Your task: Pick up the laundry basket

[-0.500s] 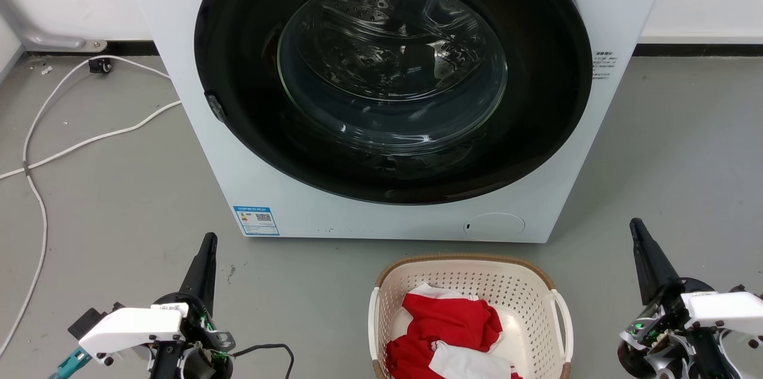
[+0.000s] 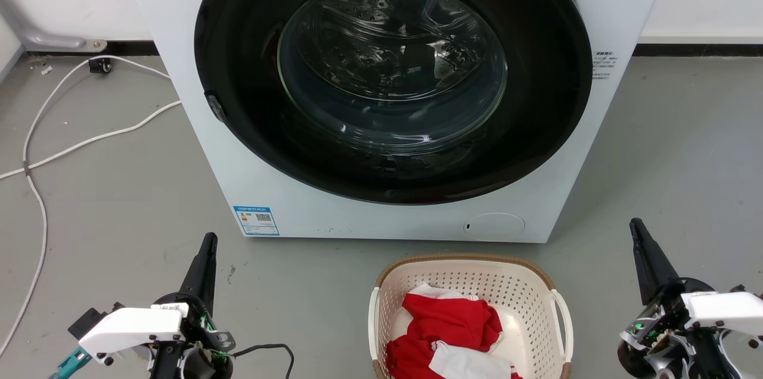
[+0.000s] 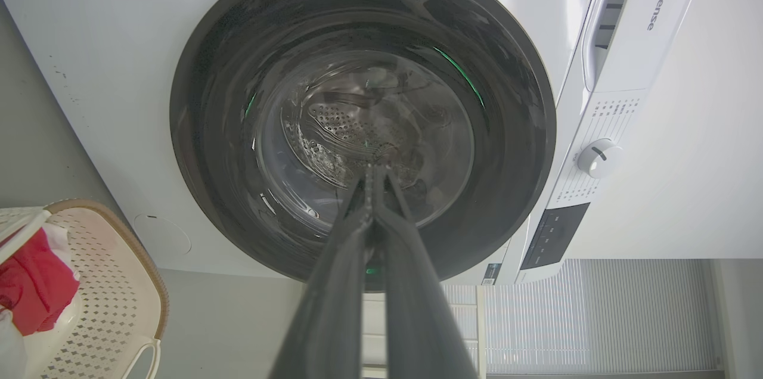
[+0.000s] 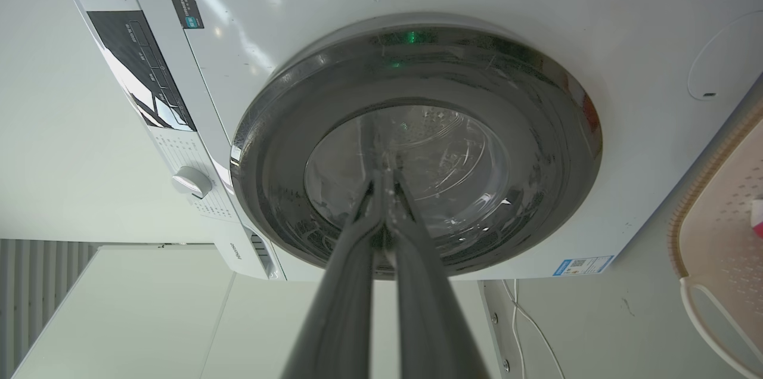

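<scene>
The laundry basket (image 2: 477,275), cream-white and perforated with a brown woven rim and white loop handles, stands on the floor at the bottom centre of the head view, in front of the washing machine. Red and white clothes (image 2: 453,325) lie inside it. My left gripper (image 2: 208,240) is low at the left, well apart from the basket, fingers pressed together and empty. My right gripper (image 2: 636,225) stands to the right of the basket, also shut and empty. The basket (image 3: 113,283) shows at the lower left of the left wrist view, and the basket (image 4: 715,230) at the right edge of the right wrist view.
A white front-loading washing machine (image 2: 298,212) with a dark round door (image 2: 393,75) rises just behind the basket. White cables (image 2: 71,146) trail over the grey floor at the left. Bare floor lies on both sides of the basket.
</scene>
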Motion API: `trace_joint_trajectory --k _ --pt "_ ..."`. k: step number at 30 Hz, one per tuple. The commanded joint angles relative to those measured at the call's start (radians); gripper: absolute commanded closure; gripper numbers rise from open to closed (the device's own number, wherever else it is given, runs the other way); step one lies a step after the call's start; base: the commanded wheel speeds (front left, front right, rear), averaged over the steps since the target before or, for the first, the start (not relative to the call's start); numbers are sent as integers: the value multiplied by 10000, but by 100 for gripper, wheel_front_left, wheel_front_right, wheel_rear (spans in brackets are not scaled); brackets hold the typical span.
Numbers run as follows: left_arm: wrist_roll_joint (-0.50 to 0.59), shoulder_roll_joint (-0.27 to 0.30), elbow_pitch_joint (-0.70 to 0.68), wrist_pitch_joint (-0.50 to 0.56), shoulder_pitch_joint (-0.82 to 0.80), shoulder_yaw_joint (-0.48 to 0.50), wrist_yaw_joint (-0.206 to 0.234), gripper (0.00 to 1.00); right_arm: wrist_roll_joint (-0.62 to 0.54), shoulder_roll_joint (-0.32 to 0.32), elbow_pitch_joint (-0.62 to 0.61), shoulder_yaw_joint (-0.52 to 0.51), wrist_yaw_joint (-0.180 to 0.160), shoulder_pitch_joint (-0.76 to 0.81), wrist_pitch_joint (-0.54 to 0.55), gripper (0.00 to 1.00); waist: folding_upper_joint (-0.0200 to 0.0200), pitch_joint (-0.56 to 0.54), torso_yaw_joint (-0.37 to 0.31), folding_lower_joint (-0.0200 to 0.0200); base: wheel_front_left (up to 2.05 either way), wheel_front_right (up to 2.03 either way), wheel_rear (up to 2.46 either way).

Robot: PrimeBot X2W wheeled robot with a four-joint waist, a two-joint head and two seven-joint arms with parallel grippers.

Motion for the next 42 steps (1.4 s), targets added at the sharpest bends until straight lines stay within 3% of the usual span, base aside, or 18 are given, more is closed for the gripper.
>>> trace_joint_trajectory --k 1,8,9,19,24,42 --pt "38 -9 9 5 -101 41 -24 100 -62 39 10 -12 -3 -119 26 100 -1 0 0 0 0 0 0" --pt "37 -10 9 13 -102 47 -24 100 -66 42 10 -14 -3 -119 29 100 -1 0 0 0 0 0 0" --pt "12 -12 31 2 12 -2 0 0 2 4 27 0 2 15 0 0 -1 0 0 0 0 0 0" --pt "583 -43 -102 -415 197 -70 2 0 -787 19 -16 8 0 251 -420 0 -1 11 0 0 0 0 0" --pt "1606 -42 -370 -654 207 -78 117 0 -1956 21 -375 1 0 328 -659 0 -1 26 -1 0 0 0 0" --pt "5786 -40 -1326 -1482 420 -969 1186 0 -6766 26 -1534 522 0 748 -1493 0 -1 86 2 0 0 0 0"
